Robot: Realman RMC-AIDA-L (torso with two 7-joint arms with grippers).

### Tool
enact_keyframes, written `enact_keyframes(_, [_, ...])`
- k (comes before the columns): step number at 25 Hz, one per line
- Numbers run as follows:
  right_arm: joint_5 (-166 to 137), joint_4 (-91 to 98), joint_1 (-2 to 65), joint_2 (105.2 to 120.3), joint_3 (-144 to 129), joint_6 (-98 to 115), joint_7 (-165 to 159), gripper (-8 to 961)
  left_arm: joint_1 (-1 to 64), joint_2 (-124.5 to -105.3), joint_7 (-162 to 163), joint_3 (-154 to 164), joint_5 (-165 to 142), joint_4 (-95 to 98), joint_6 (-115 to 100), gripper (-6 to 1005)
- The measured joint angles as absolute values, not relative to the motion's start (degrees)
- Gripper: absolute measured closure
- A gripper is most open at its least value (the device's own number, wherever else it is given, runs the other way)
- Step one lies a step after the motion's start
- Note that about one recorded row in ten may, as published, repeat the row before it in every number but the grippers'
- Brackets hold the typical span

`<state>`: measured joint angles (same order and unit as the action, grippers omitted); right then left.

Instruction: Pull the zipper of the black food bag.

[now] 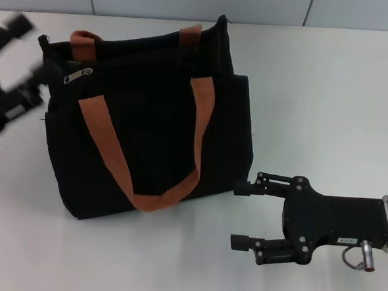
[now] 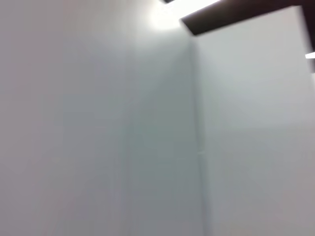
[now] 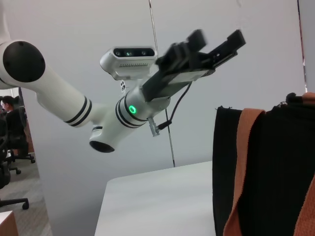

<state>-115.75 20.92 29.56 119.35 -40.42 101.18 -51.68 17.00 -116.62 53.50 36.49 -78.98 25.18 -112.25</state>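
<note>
The black food bag stands upright on the white table, with two orange-brown handles. The zipper, a small silver pull tab, lies at the left end of the bag's top edge. My left gripper is raised in the air just left of the bag's top left corner and is blurred. In the right wrist view it points upward, fingers apart, holding nothing. My right gripper is open and empty, low over the table just right of the bag's lower right corner. The bag's side also shows in the right wrist view.
The white table spreads to the right of and behind the bag. A grey wall runs along its far edge. The left wrist view shows only wall and ceiling.
</note>
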Motion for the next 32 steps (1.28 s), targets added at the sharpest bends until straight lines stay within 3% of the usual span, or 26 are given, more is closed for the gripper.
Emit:
enact_keyframes(9, [-115.7, 20.9, 29.1, 119.26, -40.4, 100.6, -51.7, 140, 15.8, -112.70, 53.5, 34.1, -87.0, 24.8, -99.0, 170])
enact_keyframes(13, [-115.7, 20.9, 29.0, 119.26, -40.4, 100.4, -51.7, 140, 16.7, -112.17, 54.0, 34.1, -93.4, 25.1, -96.3, 170])
enact_keyframes(25, [-115.7, 20.9, 28.9, 119.31, -40.4, 100.4, -51.7, 140, 20.4, -113.86, 53.0, 32.3, -99.0, 26.0, -87.9, 262])
enact_keyframes(32, [-115.5, 20.5, 28.8, 119.43, -40.4, 100.5, -51.7, 140, 20.0, -116.50, 48.9, 22.0, -98.2, 25.9, -89.5, 316])
